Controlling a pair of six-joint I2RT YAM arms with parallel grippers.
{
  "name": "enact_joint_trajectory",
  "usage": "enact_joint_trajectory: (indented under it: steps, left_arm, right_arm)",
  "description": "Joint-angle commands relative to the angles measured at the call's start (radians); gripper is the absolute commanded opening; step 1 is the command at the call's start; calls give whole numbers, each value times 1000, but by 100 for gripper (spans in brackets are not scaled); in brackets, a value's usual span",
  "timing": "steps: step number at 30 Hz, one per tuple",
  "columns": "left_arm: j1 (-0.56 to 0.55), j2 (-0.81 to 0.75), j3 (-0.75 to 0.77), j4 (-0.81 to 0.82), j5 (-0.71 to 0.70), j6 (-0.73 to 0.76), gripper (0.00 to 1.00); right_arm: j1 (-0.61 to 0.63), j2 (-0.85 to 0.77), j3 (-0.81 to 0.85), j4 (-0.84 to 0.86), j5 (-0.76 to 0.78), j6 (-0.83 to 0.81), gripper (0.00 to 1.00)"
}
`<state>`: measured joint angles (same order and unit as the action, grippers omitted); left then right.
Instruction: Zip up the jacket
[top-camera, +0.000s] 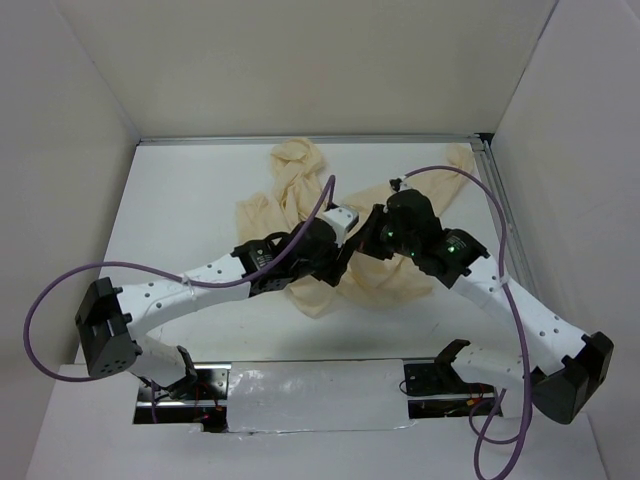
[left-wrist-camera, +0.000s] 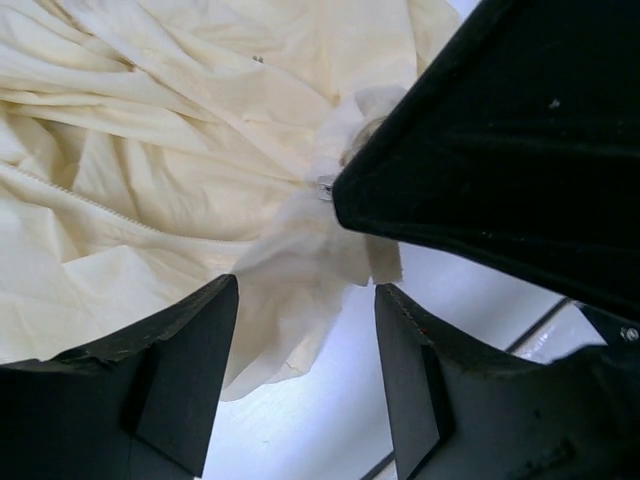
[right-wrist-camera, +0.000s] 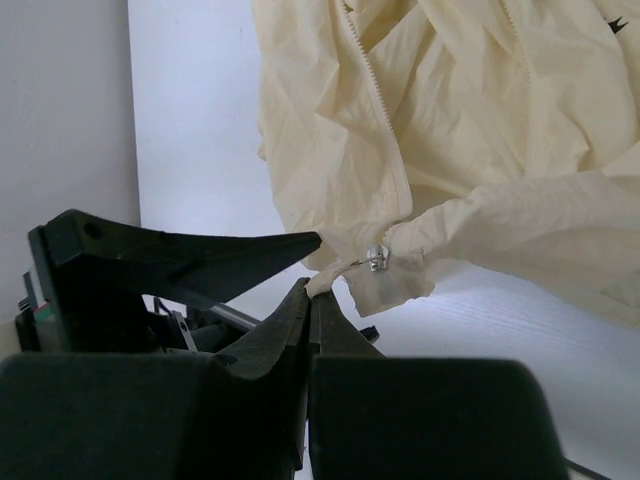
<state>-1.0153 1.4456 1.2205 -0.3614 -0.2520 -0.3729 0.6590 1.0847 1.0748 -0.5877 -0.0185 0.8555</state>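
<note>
Pinched fully together at the right claw (right-wrist-camera: 312, 290), clamped on the bottom edge of the jacket (right-wrist-camera: 480, 130), with the zipper slider (right-wrist-camera: 376, 255) just beyond the tips. Spread apart at the left claw (left-wrist-camera: 305, 290), fingers (left-wrist-camera: 190, 340) gripping nothing, same cream corner just ahead of the gap. Crumpled on the table (top-camera: 190, 200) beyond both claws.

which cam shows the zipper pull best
Right wrist: the zipper pull sits sharp and unobstructed on the jacket, just past the right gripper. Left wrist shows only a glint of it beside that gripper. In the top view the arms hide it.
</note>
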Motion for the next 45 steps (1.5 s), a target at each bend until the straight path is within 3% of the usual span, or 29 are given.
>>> enact_joint_trajectory:
  steps: [1, 7, 16, 27, 31, 34, 35, 41, 45]
  left_arm:
    - [-25, -37, 28, 71, -145, 25, 69]
    - [-91, -42, -22, 185, -242, 103, 72]
    - [-106, -30, -58, 317, -201, 202, 69]
    - [-111, 15, -65, 352, -228, 266, 46]
    - [-109, 15, -69, 383, -237, 279, 29]
    - [-111, 12, -70, 389, -242, 278, 3]
    - [-112, 6, -70, 389, -247, 273, 0]
    - [-111, -42, -113, 453, -218, 296, 0]
    - [-131, -103, -186, 512, -127, 360, 0]
  right_arm:
    - [-32, -31, 43, -18, -37, 7, 0]
    - [-65, -58, 43, -1, -78, 16, 0]
    - [-98, -35, 37, 19, -162, 27, 0]
    - [-121, -35, 27, 42, -222, 31, 0]
    - [-128, -35, 25, 49, -244, 33, 0]
    - [-133, -40, 24, 52, -250, 33, 0]
    - [-133, -42, 22, 54, -251, 30, 0]
    - [-137, -39, 11, 60, -270, 25, 0]
    - [-156, -17, 17, 65, -212, 13, 0]
